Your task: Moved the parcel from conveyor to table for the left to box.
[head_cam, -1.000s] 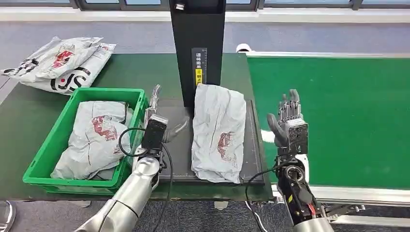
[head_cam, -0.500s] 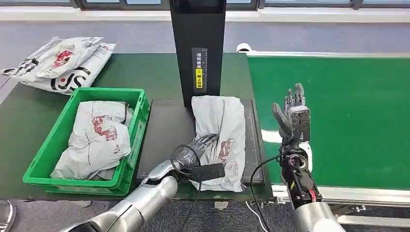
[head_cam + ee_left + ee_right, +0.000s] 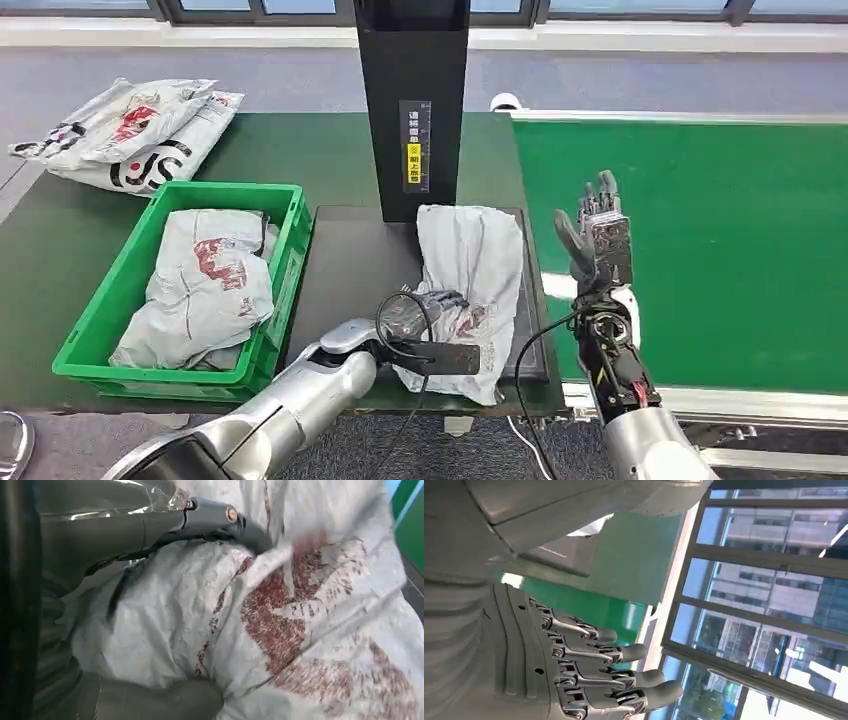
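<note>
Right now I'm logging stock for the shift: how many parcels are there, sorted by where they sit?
Parcel on the black pad, held by the left hand: 1
Parcels in the green crate: 1 plainly shows; cannot tell if more lie under it
Parcels piled at the table's far corner: about 2, overlapping
Total: about 4

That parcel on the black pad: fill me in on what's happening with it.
The robot's left hand grips the grey parcel lying on the black pad in front of the black scanner post. Its right hand is raised, open and holding nothing, over the edge of the green conveyor. The green crate to the left already holds a grey parcel; the gripped one is not in it yet.
</note>
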Controlling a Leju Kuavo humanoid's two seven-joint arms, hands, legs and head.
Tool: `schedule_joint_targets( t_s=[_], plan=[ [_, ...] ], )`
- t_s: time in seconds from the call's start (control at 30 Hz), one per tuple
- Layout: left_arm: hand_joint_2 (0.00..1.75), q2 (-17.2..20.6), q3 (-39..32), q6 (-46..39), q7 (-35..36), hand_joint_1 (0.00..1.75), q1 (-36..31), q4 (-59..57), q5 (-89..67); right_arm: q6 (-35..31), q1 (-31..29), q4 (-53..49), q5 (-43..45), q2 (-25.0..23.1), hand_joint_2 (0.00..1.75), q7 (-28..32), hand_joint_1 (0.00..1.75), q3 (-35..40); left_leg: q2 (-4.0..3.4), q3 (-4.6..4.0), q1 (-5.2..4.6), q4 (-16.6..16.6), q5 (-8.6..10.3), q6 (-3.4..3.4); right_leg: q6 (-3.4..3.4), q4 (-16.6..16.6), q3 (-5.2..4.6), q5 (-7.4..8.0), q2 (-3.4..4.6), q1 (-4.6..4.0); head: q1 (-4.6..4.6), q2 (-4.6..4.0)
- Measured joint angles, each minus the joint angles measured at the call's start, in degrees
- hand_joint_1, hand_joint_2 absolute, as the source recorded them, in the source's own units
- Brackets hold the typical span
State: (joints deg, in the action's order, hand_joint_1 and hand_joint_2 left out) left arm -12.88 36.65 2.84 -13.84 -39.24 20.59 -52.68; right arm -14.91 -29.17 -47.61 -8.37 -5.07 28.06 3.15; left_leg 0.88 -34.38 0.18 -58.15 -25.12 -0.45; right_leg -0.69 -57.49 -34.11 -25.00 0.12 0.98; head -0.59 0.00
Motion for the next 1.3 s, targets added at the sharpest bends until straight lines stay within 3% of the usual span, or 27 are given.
schedule_joint_targets(
  t_s=[0.57,0.83,1.3],
  plan=[
    [1.75,0.59,0.00,-5.75,-0.61,1.75,-0.46,-0.07,0.74,0.02,0.02,0.07,0.15,0.02,1.75,-0.35,0.00,-0.66,-0.06,0.05,0.00,0.00,0.06,-0.04,0.05,-0.01,-0.05,0.07,0.10,-0.01,0.00,-0.02],
    [1.75,0.90,-4.35,-17.58,-3.34,1.75,-0.43,1.71,7.28,-0.52,1.06,0.00,0.68,0.04,1.75,-0.61,0.00,-0.79,-0.13,-0.19,0.01,-0.01,0.22,-0.06,0.10,-0.03,-0.34,0.17,0.12,-0.01,0.00,0.00],
    [1.75,1.18,-7.72,-17.97,-3.39,1.75,-0.77,4.37,7.15,-0.65,1.25,0.00,0.81,0.04,1.75,-0.55,0.00,-0.79,-0.07,-0.41,0.00,-0.01,0.19,-0.03,0.10,-0.03,-0.53,0.17,0.11,0.00,0.00,0.00]
  ],
)
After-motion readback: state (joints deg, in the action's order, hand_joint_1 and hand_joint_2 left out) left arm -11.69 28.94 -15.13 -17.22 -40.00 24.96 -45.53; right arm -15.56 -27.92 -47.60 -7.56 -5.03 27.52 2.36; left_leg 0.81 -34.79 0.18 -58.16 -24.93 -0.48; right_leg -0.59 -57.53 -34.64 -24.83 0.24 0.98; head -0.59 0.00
